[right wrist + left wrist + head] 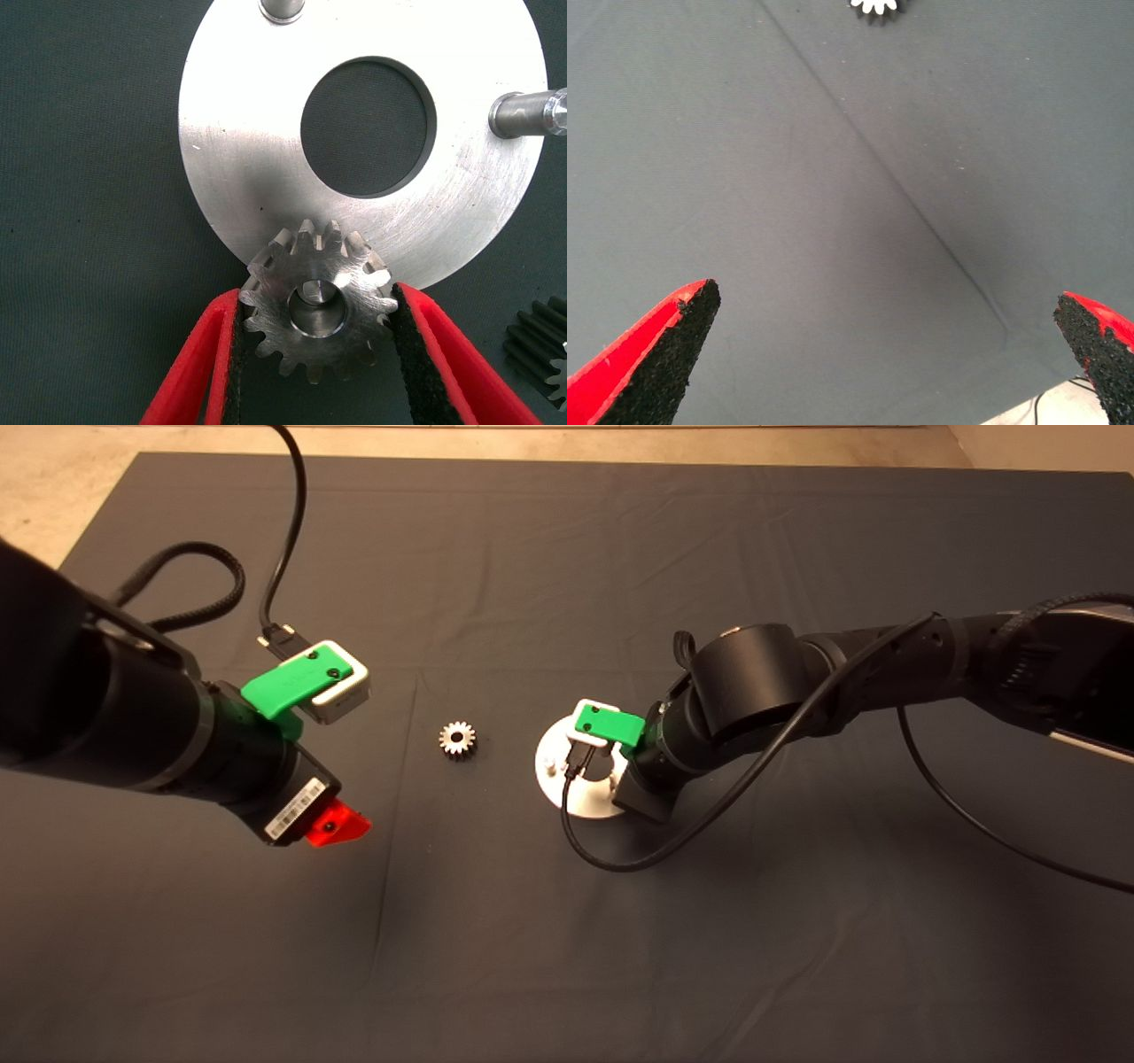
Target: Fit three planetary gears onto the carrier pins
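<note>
The silver-white disc (230,133) lies on the mat right of centre and also shows in the head view (585,802). My right gripper (315,301) is over its near edge, shut on a planetary gear (292,341) whose bore sits on a carrier pin (312,304). Two bare pins (282,9) (523,113) stand on the disc. A second gear (457,739) lies on the mat left of the disc and shows at the edge of the left wrist view (873,5). A third gear (545,350) lies beside the disc. My left gripper (341,824) hovers open and empty, left of the loose gear.
Black cables (283,531) trail from both wrists across the dark mat (567,957). A crease in the mat (904,195) runs below the left gripper. The bare floor (53,487) shows past the mat's far left corner.
</note>
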Action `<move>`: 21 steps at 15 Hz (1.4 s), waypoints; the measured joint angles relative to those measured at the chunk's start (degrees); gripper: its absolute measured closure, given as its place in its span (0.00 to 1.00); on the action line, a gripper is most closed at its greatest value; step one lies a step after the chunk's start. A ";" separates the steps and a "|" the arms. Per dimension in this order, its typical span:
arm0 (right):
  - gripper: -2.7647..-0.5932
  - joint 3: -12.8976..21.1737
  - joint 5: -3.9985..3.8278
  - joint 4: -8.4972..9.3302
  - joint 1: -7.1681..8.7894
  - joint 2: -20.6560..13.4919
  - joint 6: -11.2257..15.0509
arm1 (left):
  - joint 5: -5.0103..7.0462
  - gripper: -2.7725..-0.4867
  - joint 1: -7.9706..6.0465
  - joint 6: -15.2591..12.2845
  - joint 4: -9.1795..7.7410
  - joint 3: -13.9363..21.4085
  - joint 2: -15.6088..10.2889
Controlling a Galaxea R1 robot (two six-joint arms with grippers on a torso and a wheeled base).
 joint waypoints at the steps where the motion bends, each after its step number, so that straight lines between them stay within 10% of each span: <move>1: 0.81 0.01 0.00 -0.02 0.00 -0.02 -0.05 | 0.00 0.00 0.00 0.00 0.00 0.00 -0.01; 21: 0.80 0.37 -0.16 -0.29 -0.12 -0.30 -0.18 | 0.00 0.00 0.00 0.00 0.02 0.00 -0.83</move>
